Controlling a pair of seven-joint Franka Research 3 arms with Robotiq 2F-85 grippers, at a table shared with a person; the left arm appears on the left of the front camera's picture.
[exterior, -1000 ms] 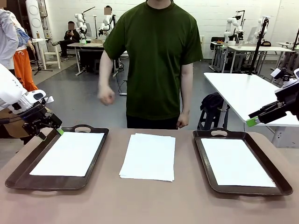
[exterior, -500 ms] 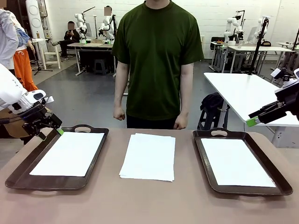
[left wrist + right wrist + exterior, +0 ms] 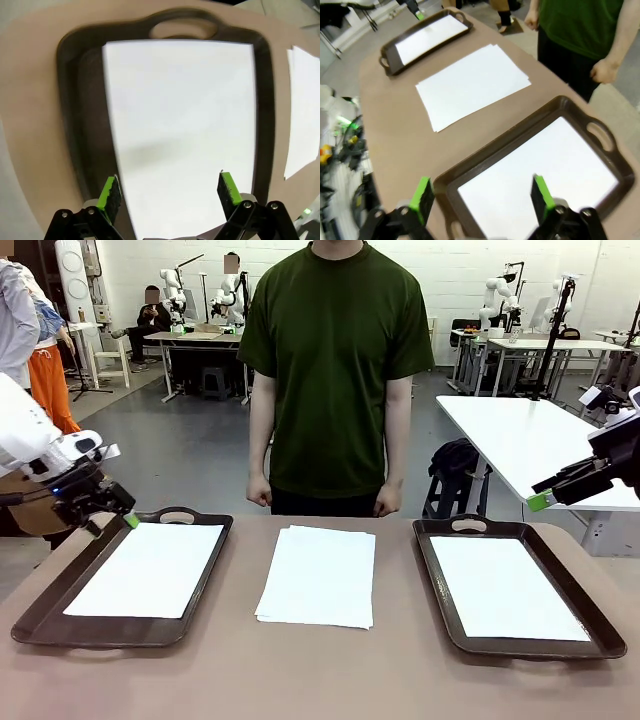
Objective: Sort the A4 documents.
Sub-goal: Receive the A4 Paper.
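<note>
The left gripper hangs above the far left corner of the left tray. Its jaws are spread wide and hold nothing. In its wrist view the green pads stand well apart over the left sheet without touching it. That sheet lies flat inside the tray, with dark rim showing all round it.

Between the trays, the stack of sheets rests on the bare table, its edges slightly fanned. Behind it, at the far side, a person stands with both hands down, closed loosely and touching nothing.

The right tray holds the right sheet, also flat and inside the rim.

The right gripper hovers past that tray's far right corner and well clear of it. Its wrist view shows the jaws fully parted and empty, looking down on the tray.
</note>
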